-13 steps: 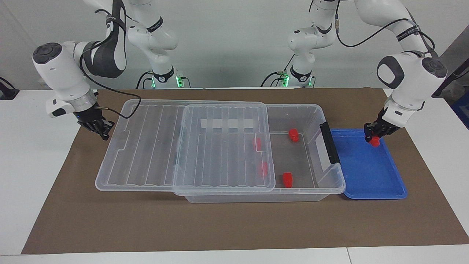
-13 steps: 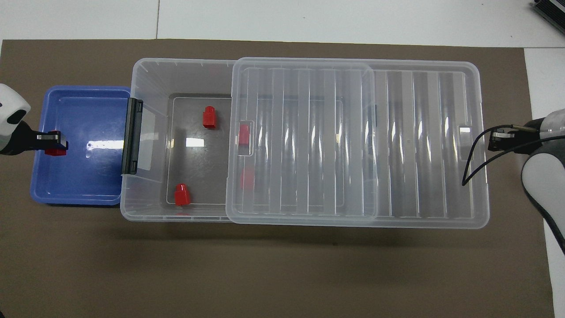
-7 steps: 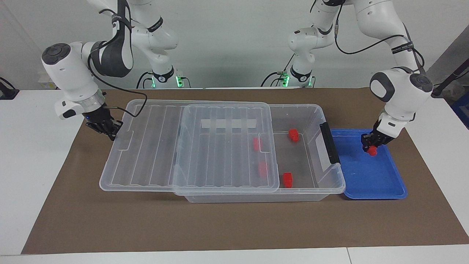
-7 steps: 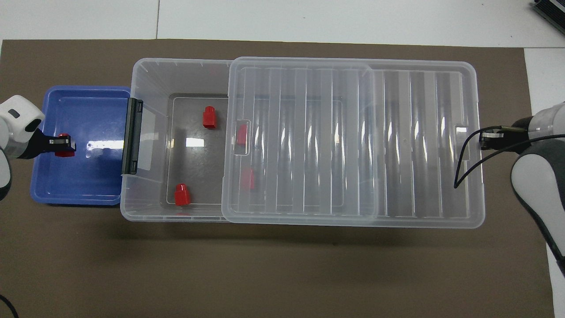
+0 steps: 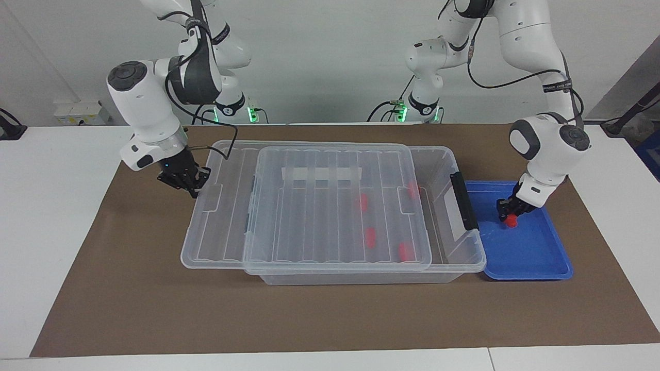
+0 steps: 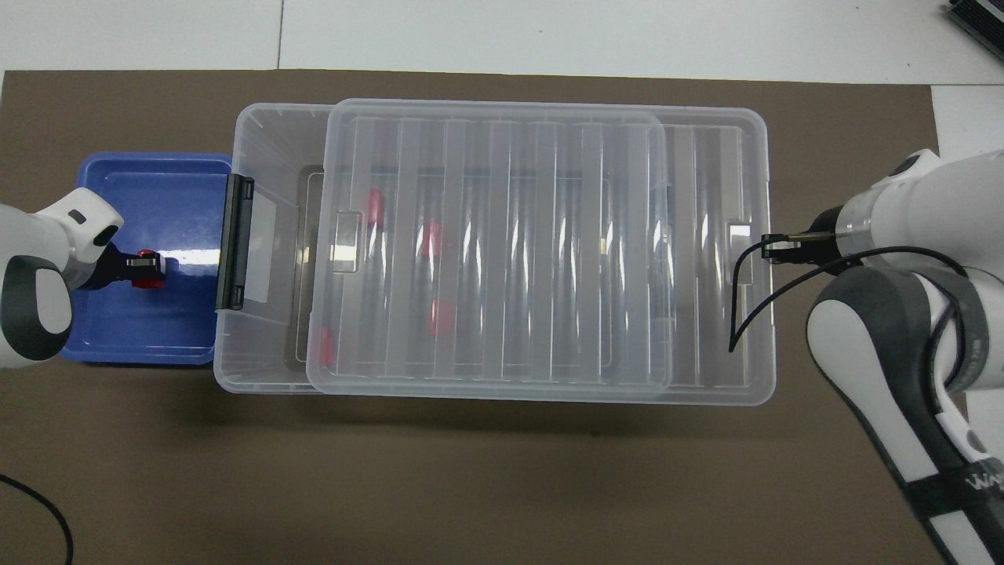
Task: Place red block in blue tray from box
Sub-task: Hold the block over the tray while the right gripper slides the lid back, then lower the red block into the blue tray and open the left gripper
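Red block: the small bright red oblong block (image 5: 511,220) is sitting pinched between the jaws of the left gripper (image 5: 508,214), which is now hanging low inside the shallow glossy blue plastic tray (image 5: 531,257); a second ago it was riding higher, over about the same spot.
Lid: the ribbed see-through lid (image 5: 314,216) is sliding back over the big clear plastic box (image 5: 466,263), so only a strip at the black-latch (image 5: 463,201) end is staying uncovered.
Right gripper: the right gripper (image 5: 186,181) is working at the lid's edge toward the right arm's end of the table, apparently gripping it; can't tell if the jaws are actually clamped on it.
Other blocks: four more red blocks (image 5: 406,251) are showing through the lid now.
Meaning: looks like the drop-off is basically there, just the release left, I'd guess.
Room: tray floor is lying bare all round the block, though the tray is sitting right up against the box's latch end.
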`<state>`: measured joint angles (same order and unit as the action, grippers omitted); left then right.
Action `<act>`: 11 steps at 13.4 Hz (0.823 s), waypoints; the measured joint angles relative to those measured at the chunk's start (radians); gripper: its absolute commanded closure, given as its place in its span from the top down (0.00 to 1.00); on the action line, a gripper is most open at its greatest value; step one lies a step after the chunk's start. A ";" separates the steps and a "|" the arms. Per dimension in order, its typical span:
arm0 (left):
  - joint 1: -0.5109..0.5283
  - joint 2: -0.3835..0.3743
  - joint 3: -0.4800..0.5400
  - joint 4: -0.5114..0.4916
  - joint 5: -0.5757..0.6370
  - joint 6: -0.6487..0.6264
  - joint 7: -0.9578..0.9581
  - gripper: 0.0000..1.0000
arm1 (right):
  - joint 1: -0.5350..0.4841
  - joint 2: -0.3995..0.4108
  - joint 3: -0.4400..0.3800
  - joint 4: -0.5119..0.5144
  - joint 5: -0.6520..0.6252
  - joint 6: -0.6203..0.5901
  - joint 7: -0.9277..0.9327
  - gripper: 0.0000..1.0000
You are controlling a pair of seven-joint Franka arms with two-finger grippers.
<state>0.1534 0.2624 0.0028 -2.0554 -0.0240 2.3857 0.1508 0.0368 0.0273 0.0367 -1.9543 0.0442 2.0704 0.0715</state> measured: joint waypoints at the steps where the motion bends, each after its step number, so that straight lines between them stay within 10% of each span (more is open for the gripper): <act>1: 0.000 0.000 0.000 0.000 0.000 0.001 0.000 0.00 | 0.022 0.000 0.000 0.000 0.002 0.000 0.005 0.00; 8: 0.000 0.010 0.002 -0.003 0.000 0.004 0.000 0.00 | 0.136 0.000 0.002 0.000 0.004 0.001 0.097 0.00; 9: 0.000 0.010 0.002 -0.003 0.000 0.004 0.000 0.10 | 0.146 0.000 0.003 -0.001 0.004 0.004 0.100 0.00; 11: 0.000 0.010 0.000 -0.003 0.000 0.004 0.000 0.65 | 0.159 0.000 0.003 -0.003 0.005 0.015 0.109 0.00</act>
<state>0.1536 0.2726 0.0033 -2.0582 -0.0240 2.3899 0.1506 0.1962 0.0275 0.0396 -1.9569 0.0493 2.0855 0.1808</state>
